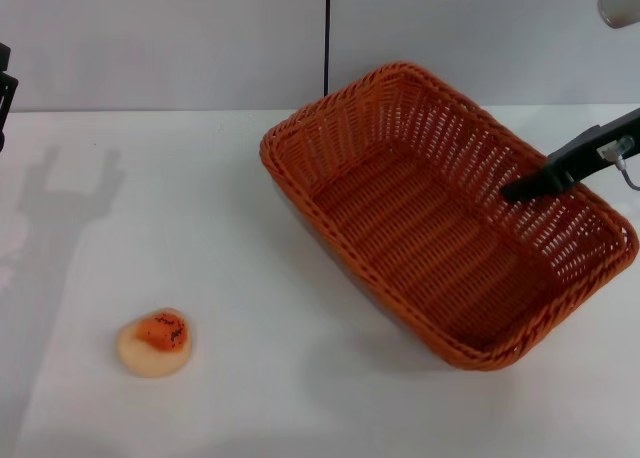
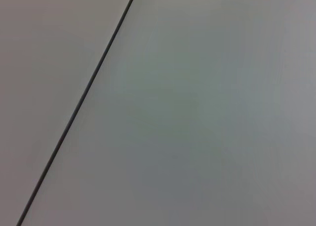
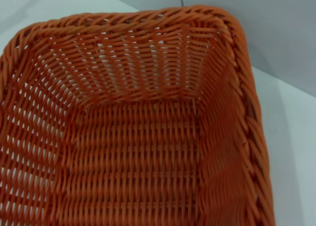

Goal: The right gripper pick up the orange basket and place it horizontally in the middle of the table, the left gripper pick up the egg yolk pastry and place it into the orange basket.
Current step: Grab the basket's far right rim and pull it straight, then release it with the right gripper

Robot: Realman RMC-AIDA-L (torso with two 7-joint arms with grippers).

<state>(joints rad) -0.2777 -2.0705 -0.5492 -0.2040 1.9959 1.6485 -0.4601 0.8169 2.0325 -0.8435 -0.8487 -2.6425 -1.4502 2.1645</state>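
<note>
The orange basket (image 1: 440,213) rests on the right half of the white table (image 1: 250,278), casting a shadow beneath its near side. My right gripper (image 1: 530,186) reaches in from the right and is closing on the basket's far right rim, with one black finger showing inside the wall. The right wrist view looks straight into the orange basket (image 3: 133,137), which holds nothing. The egg yolk pastry (image 1: 154,342) lies on the table at the front left. Only a black edge of my left gripper (image 1: 4,88) shows at the far left; its shadow on the table has two spread prongs.
A grey wall with a dark vertical seam (image 1: 327,33) stands behind the table. The left wrist view shows only that wall and the seam (image 2: 79,107).
</note>
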